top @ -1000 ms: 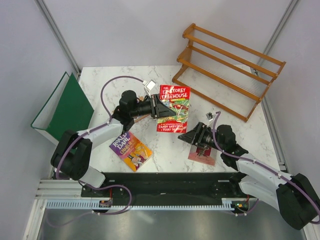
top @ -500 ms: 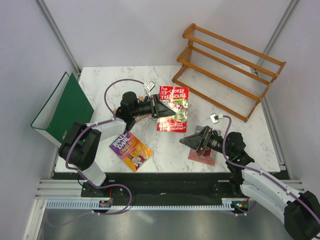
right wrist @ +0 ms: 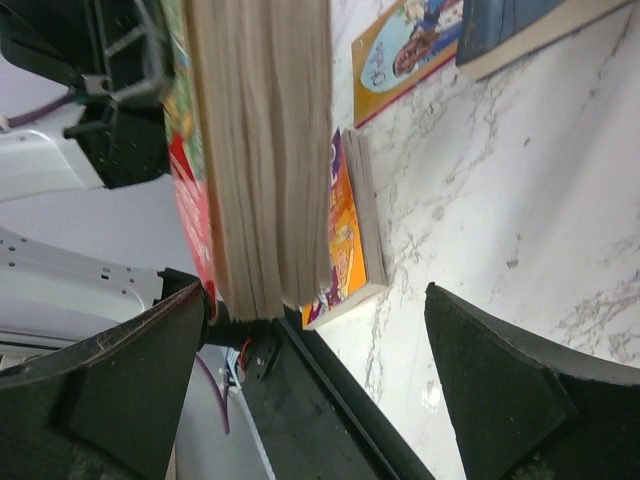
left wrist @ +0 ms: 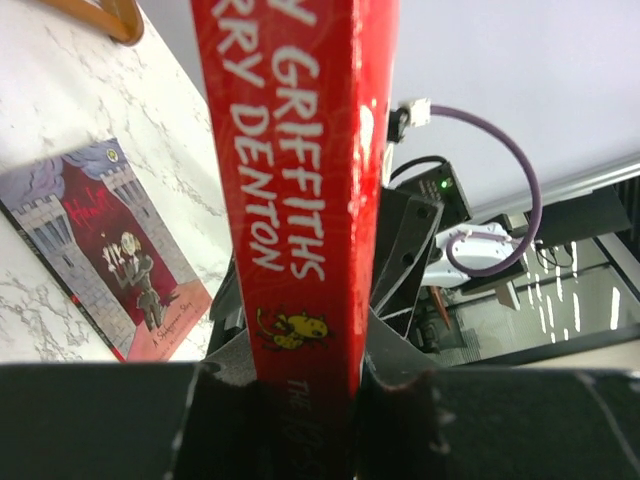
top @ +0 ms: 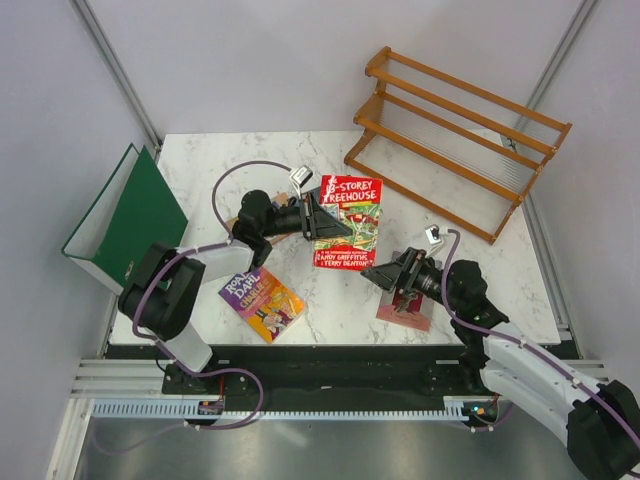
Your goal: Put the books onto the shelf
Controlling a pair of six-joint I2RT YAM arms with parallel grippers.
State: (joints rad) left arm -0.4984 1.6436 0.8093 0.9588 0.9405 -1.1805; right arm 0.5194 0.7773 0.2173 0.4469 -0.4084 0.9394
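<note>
Top external view, centre frame: left gripper clamped on the spine edge of the red cartoon-cover paperback book, right gripper spread wide just below-right; judged light, floppy, glossy, so grip near the spine.

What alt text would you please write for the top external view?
The left gripper holds a red book over the table, the open right gripper close beside it. A purple book and a pink book lie flat; a wooden shelf stands back right.
</note>
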